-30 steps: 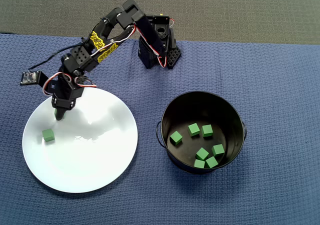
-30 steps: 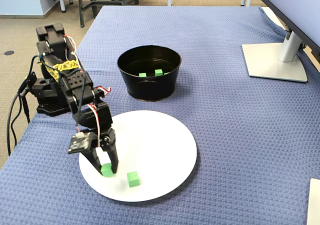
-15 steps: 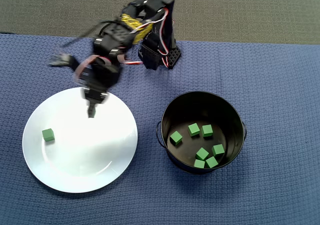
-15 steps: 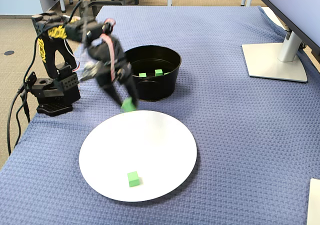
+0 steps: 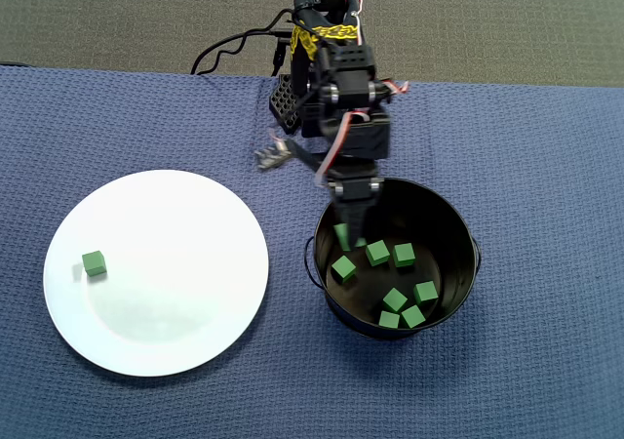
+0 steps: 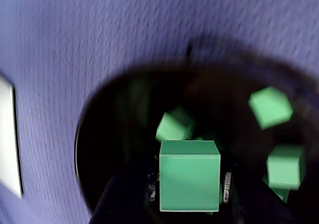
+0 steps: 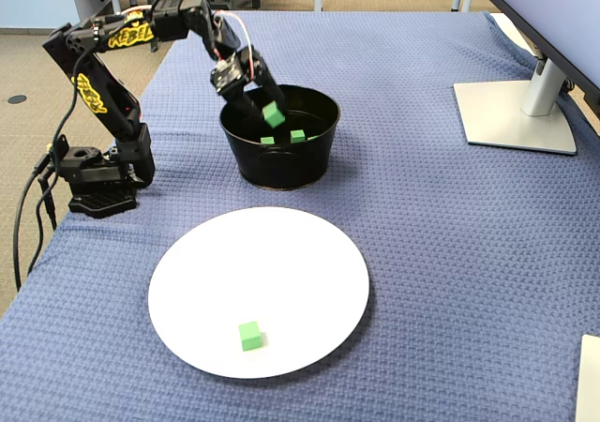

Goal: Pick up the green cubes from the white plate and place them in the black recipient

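A blue woven cloth (image 7: 441,216) covers the desk. Beyond it lie tan carpet (image 7: 37,56) and chair legs (image 7: 173,0). A white monitor stand (image 7: 520,113) sits at the right in the fixed view.

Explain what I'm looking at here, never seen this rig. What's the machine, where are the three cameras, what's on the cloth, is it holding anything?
It is a small black desktop robot arm with a two-finger gripper. One camera looks straight down from above, one stands off to the side of the table, and one rides on the gripper and looks past its fingers. On the blue cloth lie a white plate with one green cube on it and a black pot with seven loose green cubes inside. The gripper holds another cube over the pot's opening, not yet released. The fixed view also shows a monitor stand.
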Controlling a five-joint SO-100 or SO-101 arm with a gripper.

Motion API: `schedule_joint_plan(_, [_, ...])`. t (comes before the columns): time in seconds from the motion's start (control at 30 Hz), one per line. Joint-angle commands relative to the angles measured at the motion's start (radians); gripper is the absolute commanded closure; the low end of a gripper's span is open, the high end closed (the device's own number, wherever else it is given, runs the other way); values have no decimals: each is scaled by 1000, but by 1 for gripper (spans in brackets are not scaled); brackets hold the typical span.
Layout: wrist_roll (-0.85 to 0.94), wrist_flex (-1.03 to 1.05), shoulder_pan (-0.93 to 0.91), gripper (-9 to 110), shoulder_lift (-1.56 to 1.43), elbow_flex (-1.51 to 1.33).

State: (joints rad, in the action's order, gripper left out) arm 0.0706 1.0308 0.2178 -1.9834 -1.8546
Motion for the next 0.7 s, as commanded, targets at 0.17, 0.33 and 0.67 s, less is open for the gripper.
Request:
schedule_joint_plan(0.17, [28, -67, 187, 70, 52, -44])
schedule_joint_plan(0.33, [245, 29, 60, 77, 11, 67])
schedule_joint_plan(0.67, [894, -141, -678, 77, 238, 126])
